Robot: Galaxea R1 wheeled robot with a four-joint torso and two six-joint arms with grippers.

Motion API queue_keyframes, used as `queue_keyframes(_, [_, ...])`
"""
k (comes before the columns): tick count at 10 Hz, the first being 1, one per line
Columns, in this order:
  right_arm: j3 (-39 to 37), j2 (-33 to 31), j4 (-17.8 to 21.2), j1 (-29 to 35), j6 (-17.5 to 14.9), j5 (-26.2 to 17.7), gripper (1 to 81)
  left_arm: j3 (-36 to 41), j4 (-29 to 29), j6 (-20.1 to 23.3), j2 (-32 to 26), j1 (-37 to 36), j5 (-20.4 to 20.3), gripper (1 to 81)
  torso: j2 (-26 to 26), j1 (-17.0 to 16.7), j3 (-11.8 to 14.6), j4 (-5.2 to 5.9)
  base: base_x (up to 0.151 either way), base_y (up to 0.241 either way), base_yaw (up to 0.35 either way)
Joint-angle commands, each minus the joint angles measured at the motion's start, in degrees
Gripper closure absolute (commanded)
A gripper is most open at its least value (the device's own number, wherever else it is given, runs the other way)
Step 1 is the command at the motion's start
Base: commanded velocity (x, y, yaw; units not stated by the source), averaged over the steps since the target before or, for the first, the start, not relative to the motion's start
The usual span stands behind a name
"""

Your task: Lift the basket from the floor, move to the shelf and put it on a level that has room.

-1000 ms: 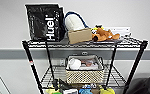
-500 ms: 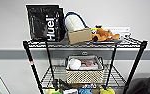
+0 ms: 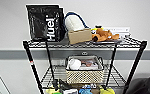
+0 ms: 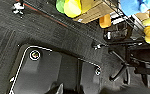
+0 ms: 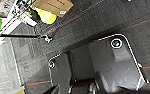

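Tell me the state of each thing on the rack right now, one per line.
basket: upright on the middle wire tier, holding a white item and other contents.
Huel bag: standing upright on the top tier.
cardboard box: closed, on the top tier beside the bag.
plush toy: lying on its side on the top tier.
shelf: standing against the wall.

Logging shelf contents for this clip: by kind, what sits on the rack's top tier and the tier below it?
Black Huel bag: 1
White pouch with blue strap: 1
Brown cardboard box: 1
Orange plush toy: 1
Beige basket: 1
Total: 5
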Motion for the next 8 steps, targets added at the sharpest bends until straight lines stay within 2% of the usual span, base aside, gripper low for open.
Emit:
queue_keyframes(1, [-10.21,6.79,-4.74,0.0,-0.14,-1.62,1.0,-8.42,3.45,0.45,6.2,0.58,1.78,1.0,0.0,0.0,0.0,0.0,0.0,0.0,0.0])
queue_keyframes(4, [-20.14,13.3,-7.2,-3.78,-0.22,1.63,1.0,-19.22,5.03,0.45,13.67,3.57,1.78,1.0,-0.02,0.0,0.02,0.0,0.0,0.0,0.0])
queue_keyframes(8, [-36.93,24.29,-12.12,-7.39,-0.22,1.89,1.0,-32.33,6.09,0.45,21.94,5.68,1.78,1.0,-0.05,-0.02,0.02,0.0,0.0,0.0,0.0])
